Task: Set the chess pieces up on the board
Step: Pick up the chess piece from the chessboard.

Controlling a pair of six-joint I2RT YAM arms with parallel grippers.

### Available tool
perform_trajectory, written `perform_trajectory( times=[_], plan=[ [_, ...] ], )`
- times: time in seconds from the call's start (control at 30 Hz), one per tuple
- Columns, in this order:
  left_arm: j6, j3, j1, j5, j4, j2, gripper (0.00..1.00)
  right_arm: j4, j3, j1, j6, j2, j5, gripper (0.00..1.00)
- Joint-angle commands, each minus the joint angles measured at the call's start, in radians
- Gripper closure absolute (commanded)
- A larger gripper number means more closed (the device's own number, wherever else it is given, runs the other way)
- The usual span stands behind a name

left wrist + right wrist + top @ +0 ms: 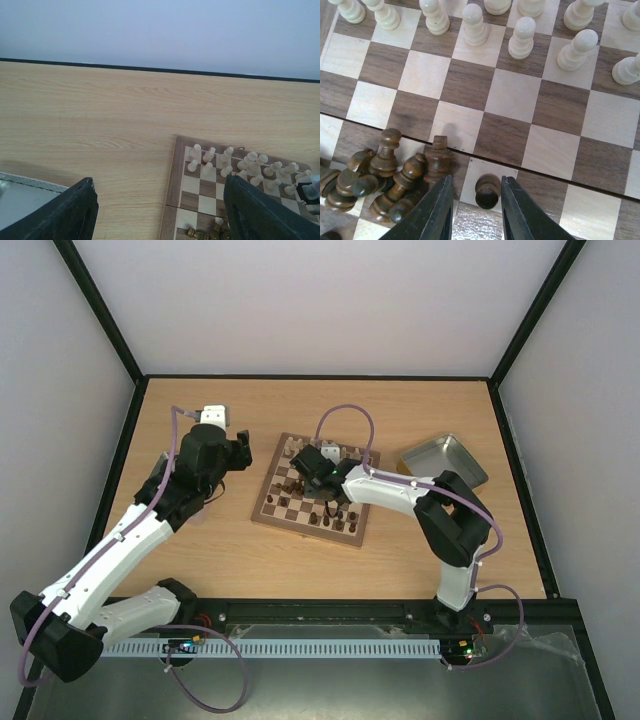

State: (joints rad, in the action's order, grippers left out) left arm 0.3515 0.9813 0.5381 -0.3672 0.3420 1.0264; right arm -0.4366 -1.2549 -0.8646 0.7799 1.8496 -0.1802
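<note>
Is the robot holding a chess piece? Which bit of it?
Nothing is gripped. The right gripper has its fingers on either side of a dark pawn, with a gap showing on one side. The left gripper is open and empty.

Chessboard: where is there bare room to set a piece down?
Free: the middle rows of the board, between the cream pieces and the dark heap. Crowded: that heap, some toppled, close beside the right pincer.
</note>
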Motion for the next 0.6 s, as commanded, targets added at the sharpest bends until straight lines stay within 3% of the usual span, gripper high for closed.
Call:
perform_trajectory(
  times=[0.0, 0.33, 0.57],
  plan=[
    [0.002, -0.007, -0.005, -0.01, -0.015, -0.001, 0.29, -0.035, -0.034, 0.007, -0.016, 0.032, -0.045, 0.75],
    [0.001, -0.006, -0.006, -0.002, -0.017, 0.005, 0.29, -0.036, -0.054, 0.009, -0.029, 0.051, -0.068, 0.9],
    [0.001, -0.006, -0.006, -0.002, -0.019, 0.006, 0.29, -0.07, -0.02, 0.009, -0.038, -0.025, -0.087, 0.91]
  ],
)
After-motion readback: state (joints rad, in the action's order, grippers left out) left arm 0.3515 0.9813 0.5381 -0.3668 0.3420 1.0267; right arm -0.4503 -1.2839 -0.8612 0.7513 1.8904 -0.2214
